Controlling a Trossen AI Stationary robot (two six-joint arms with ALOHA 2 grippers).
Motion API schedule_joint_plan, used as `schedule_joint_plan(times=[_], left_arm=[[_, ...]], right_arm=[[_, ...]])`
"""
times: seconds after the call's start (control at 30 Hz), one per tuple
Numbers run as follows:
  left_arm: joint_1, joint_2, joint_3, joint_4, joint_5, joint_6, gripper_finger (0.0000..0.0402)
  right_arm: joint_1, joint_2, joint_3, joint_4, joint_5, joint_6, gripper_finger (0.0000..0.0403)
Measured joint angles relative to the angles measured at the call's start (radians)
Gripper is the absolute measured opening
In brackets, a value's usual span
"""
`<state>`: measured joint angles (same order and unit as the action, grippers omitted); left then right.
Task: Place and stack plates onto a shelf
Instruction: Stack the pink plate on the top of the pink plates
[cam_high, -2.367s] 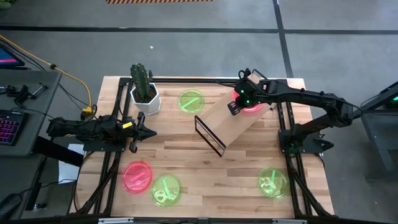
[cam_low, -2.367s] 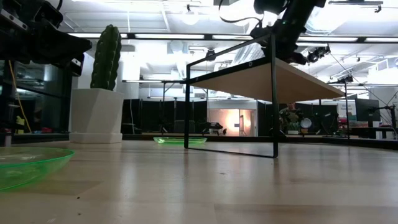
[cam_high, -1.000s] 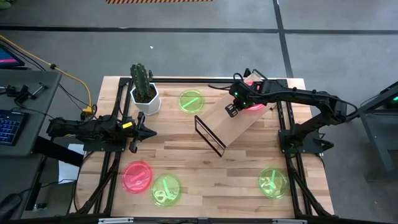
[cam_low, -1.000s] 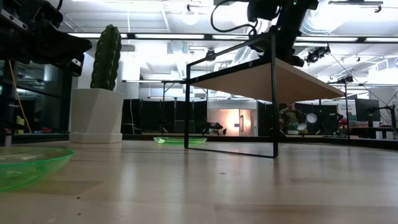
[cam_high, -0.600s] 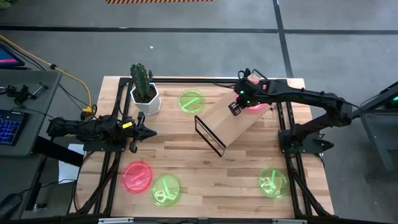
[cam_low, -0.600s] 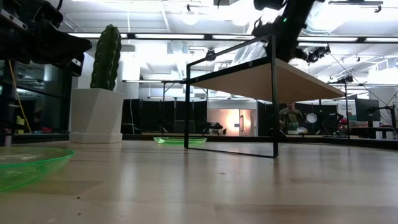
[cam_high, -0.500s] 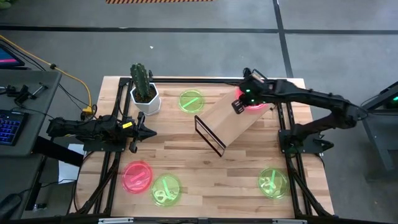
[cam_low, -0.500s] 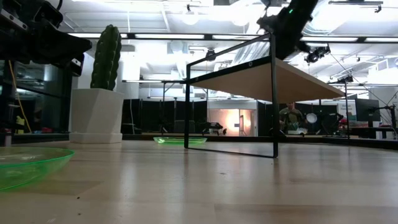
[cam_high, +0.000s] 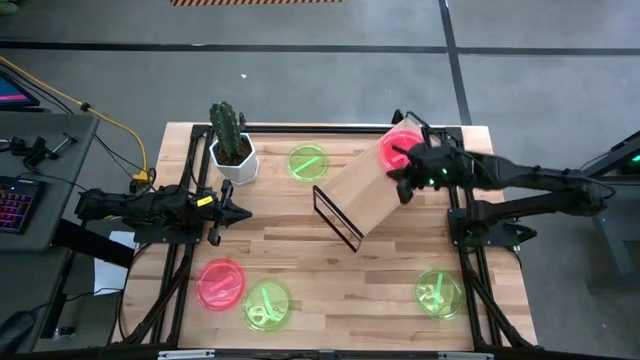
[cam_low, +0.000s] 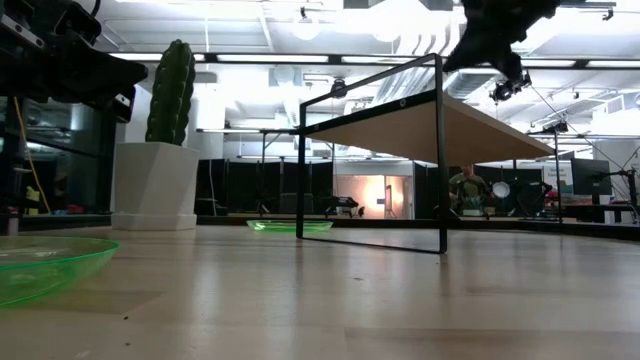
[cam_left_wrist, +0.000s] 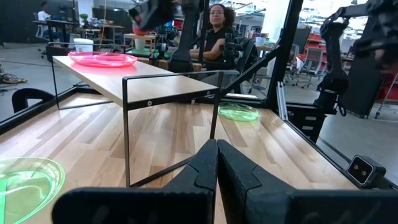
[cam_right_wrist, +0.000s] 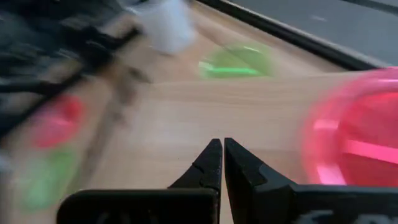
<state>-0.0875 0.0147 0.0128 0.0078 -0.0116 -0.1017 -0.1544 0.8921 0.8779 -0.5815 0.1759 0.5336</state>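
The shelf (cam_high: 362, 195) is a light-wood board on a black wire frame and stands slantwise mid-table. One red-pink plate (cam_high: 402, 145) lies on the board's far right end (cam_left_wrist: 102, 59). My right gripper (cam_high: 398, 170) is shut with nothing in it and hovers above the shelf's right end, the plate beside its fingers (cam_right_wrist: 357, 137). A second red-pink plate (cam_high: 220, 283) and three green plates (cam_high: 308, 162) (cam_high: 266, 305) (cam_high: 438, 292) lie flat on the table. My left gripper (cam_high: 247, 213) waits shut at the table's left side.
A cactus in a white pot (cam_high: 231, 150) stands at the far left. Black frame rails run along both table sides (cam_high: 470, 250). A person (cam_left_wrist: 217, 25) sits beyond the table's right side. Bare tabletop lies between the shelf and the near edge.
My right gripper has risen and drawn back from the shelf's far end toward the table's right edge. The red-pink plate it covered now mostly shows, lying on the board. The right wrist view is blurred by this motion.
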Motion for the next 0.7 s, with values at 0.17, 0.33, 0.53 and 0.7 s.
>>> schedule_joint_plan(times=[0.17,0.33,0.53,0.7], left_arm=[[0.0,0.0,0.0,0.0,0.0,0.0,0.0001],[0.0,0.0,0.0,0.0,0.0,0.0,0.0001],[0.0,0.0,0.0,0.0,0.0,0.0,0.0001],[0.0,0.0,0.0,0.0,0.0,0.0,0.0001]], right_arm=[[0.089,-0.074,-0.169,0.368,-0.031,0.045,0.0],[0.151,-0.08,-0.222,0.575,-0.039,0.044,0.0],[0.196,-0.081,-0.223,0.649,-0.042,0.042,0.0],[0.221,-0.081,-0.223,0.665,-0.042,0.043,0.0]])
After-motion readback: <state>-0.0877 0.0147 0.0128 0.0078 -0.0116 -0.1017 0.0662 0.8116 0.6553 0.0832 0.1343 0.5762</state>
